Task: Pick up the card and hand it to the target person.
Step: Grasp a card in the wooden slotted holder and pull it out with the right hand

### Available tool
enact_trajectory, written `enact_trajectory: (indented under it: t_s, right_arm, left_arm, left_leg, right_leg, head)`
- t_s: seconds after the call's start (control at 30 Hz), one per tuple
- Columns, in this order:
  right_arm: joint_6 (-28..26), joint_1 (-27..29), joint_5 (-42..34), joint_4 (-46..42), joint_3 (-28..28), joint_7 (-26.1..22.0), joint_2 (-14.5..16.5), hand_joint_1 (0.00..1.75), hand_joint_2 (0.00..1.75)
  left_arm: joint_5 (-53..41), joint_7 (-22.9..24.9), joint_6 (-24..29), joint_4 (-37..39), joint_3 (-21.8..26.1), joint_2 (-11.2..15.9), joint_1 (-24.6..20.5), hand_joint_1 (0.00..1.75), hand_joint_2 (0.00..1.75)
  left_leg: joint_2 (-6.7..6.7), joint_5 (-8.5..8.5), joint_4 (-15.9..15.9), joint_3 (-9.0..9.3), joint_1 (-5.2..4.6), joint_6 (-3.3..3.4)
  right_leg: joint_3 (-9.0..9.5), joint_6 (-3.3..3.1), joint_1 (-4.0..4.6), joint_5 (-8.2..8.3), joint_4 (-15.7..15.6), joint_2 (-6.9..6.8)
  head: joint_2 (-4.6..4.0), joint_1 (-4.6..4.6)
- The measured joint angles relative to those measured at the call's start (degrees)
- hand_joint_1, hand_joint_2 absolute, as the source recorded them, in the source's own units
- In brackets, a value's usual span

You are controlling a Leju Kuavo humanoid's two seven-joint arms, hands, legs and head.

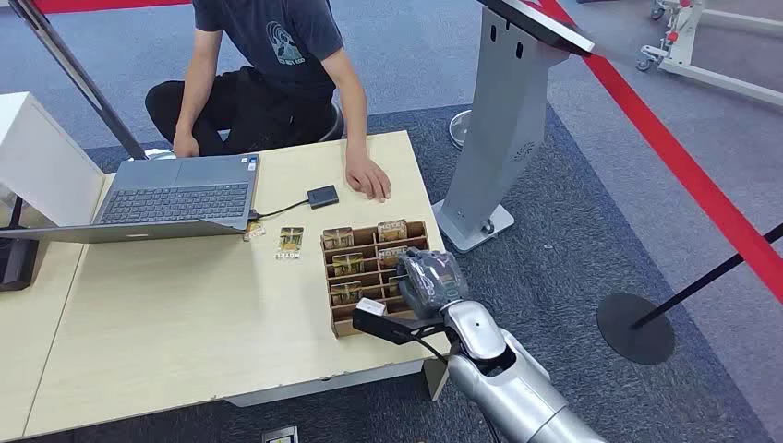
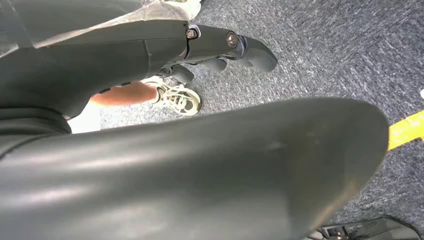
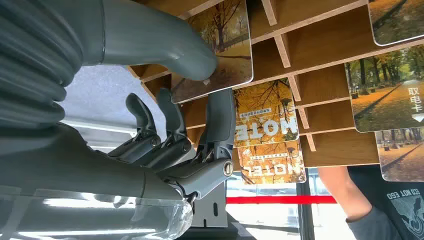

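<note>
Pinching a card (image 3: 215,60) in the wooden rack (image 1: 374,277): right robot hand (image 3: 190,120) grasps it, thumb and finger. Lift straight, avoid dividers. Left robot hand (image 2: 220,55): can't tell.

Right robot hand (image 1: 430,280) over wooden card rack (image 1: 377,273), person (image 1: 272,65) seated behind table (image 1: 185,314), laptop (image 1: 175,194)

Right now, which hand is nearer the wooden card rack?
Right. The right hand is at the wooden card rack, its thumb and a finger pinching a card there. The left hand hangs low over the carpet, away from the rack.
</note>
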Motion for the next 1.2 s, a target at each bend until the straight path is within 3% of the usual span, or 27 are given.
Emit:
enact_trajectory:
  t_s: [0.3,0.43,1.2]
  right_arm:
    - [-0.2,-0.1,-0.1,0.4,0.1,-0.4,0.0,1.57,1.75]
    - [-0.4,-0.2,-0.6,0.6,0.1,-0.6,0.0,1.60,1.75]
    - [0.6,-1.5,-5.7,-1.4,-0.3,-0.5,-0.8,1.61,1.75]
  left_arm:
    - [0.1,0.0,0.0,0.0,-0.1,0.0,0.0,0.00,0.00]
    - [0.2,-1.3,0.4,0.0,-0.1,0.0,0.0,0.00,1.75]
    - [1.3,-2.0,4.0,0.0,-1.0,0.0,-0.2,0.00,1.75]
  left_leg:
    - [0.01,0.00,0.0,0.07,0.00,0.00]
    - [0.01,0.01,0.0,0.09,0.00,-0.01]
    - [0.01,0.10,0.0,0.11,0.00,-0.03]
  right_leg:
    - [0.07,-0.01,0.00,0.01,0.0,0.00]
    - [0.08,-0.02,0.00,0.01,0.0,0.00]
    - [0.09,-0.05,0.00,0.08,0.0,0.00]
  head:
    - [0.00,0.01]
    - [0.00,0.01]
    - [0.00,0.01]
